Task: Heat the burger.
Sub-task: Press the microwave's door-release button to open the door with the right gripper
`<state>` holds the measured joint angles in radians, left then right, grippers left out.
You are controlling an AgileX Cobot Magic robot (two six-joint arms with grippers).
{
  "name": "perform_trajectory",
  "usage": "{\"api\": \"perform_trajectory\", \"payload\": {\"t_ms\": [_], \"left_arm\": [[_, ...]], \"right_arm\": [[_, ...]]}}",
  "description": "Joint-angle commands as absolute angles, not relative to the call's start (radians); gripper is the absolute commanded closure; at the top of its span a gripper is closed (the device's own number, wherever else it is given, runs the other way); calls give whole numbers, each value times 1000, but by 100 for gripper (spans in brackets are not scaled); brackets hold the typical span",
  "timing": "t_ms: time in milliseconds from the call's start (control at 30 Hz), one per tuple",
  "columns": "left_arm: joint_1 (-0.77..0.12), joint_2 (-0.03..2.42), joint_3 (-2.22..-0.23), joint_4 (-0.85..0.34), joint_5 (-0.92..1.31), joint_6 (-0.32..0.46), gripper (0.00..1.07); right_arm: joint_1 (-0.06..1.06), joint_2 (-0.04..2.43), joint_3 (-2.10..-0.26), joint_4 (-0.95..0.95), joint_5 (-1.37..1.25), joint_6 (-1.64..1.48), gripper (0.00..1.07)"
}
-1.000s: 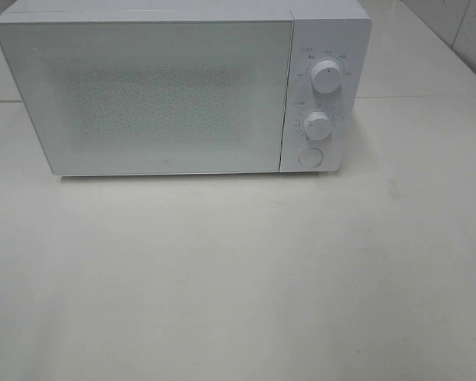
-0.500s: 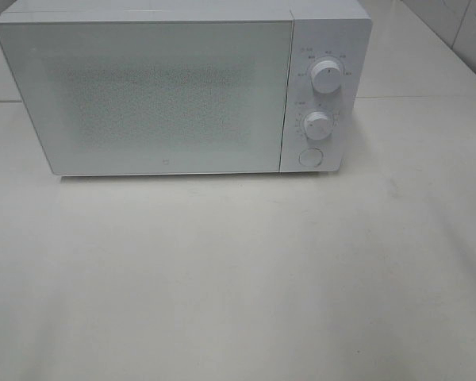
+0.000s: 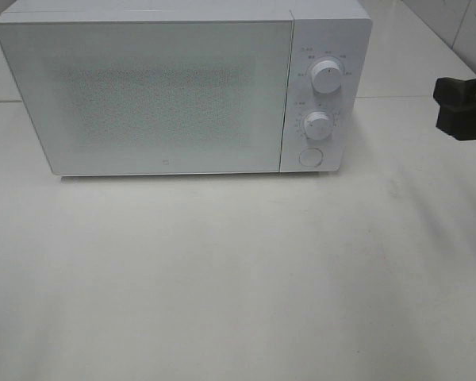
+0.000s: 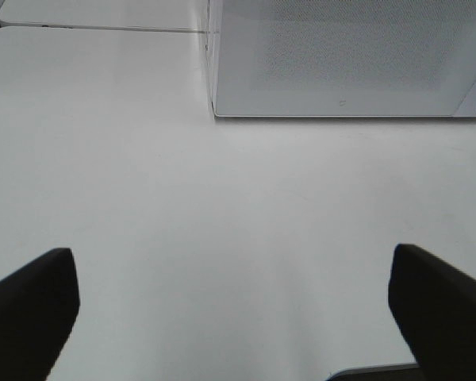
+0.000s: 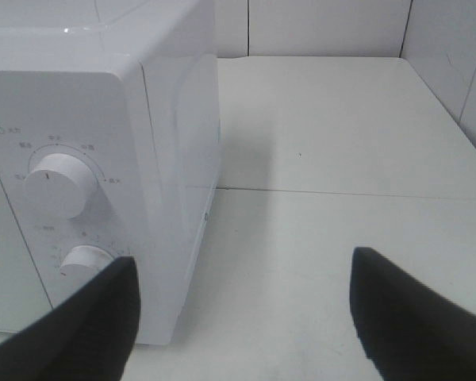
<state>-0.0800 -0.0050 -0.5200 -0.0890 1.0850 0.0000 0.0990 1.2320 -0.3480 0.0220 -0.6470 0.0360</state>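
White microwave [image 3: 182, 87] — door [image 3: 143, 95] shut, inside hidden

The high camera looks down from the front onto the white table [image 3: 238, 278], taking in the whole microwave [image 3: 143, 95] at 12 o'clock from middling range. The left wrist camera rides low over the table, facing the microwave's door [image 4: 341, 55] from some way off. The right wrist camera sits close to the control-panel corner (the upper knob [image 5: 54, 181] looms large), carried by the right gripper [image 3: 444, 107] at 3 o'clock in the high view. All three views share the microwave's front and the table.
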Motion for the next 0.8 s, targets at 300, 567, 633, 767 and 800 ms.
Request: {"api": "perform_trajectory", "payload": {"t_ms": [300,567,633,767,800], "left_arm": [[-78,-22,-519,-97,1072,0,9],[-78,-22,-519,-97,1072,0,9],[-78,-22,-519,-97,1072,0,9],[-78,-22,-519,-97,1072,0,9],[-78,-22,-519,-97,1072,0,9]], "right_arm": [[242,1463,-318,310,-951,-167,36],[427,1577,-320,500,-1041,-193,36],[492,1614,-320,561,-1066,-193,36],[554,1648,-329,621,-1078,-193,36],[574,1658,-336,641,-1078,-195,36]]}}
